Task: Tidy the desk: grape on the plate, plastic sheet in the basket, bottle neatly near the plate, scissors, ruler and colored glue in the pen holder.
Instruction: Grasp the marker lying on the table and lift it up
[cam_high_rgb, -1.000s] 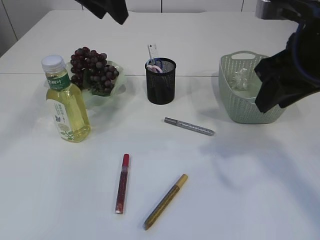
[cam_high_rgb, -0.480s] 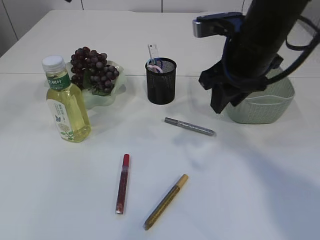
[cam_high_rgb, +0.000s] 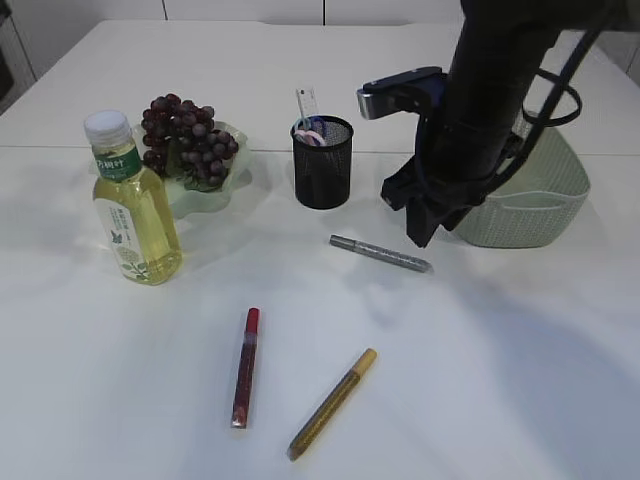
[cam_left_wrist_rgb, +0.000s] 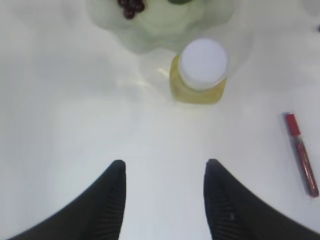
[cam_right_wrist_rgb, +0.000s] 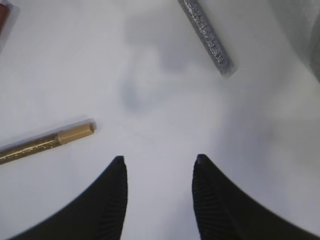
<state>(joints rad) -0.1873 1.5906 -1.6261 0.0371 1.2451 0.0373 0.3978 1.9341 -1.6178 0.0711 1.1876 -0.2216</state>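
Note:
Dark grapes (cam_high_rgb: 188, 140) lie on the pale green plate (cam_high_rgb: 236, 178), and the bottle (cam_high_rgb: 132, 215) of yellow liquid stands upright just left of it. The black mesh pen holder (cam_high_rgb: 321, 165) holds the scissors (cam_high_rgb: 312, 133) and the clear ruler (cam_high_rgb: 306, 102). Silver (cam_high_rgb: 380, 253), red (cam_high_rgb: 245, 365) and gold (cam_high_rgb: 332, 402) colored glue pens lie on the table. My right gripper (cam_high_rgb: 420, 228) hangs open and empty above the silver glue (cam_right_wrist_rgb: 206, 35); the gold one (cam_right_wrist_rgb: 45, 141) lies to its left. My left gripper (cam_left_wrist_rgb: 165, 167) is open and empty, high above the table near the bottle cap (cam_left_wrist_rgb: 203, 63). The plastic sheet is hidden.
The green woven basket (cam_high_rgb: 535, 200) stands at the right, largely covered by my right arm. The red glue (cam_left_wrist_rgb: 302, 155) lies to the right of the bottle in the left wrist view. The white table's far edge runs behind the pen holder.
My right arm has swung left from over the basket and dropped toward the silver glue pen. The left arm has swung to the upper left edge of the exterior view. Nothing on the table moved.

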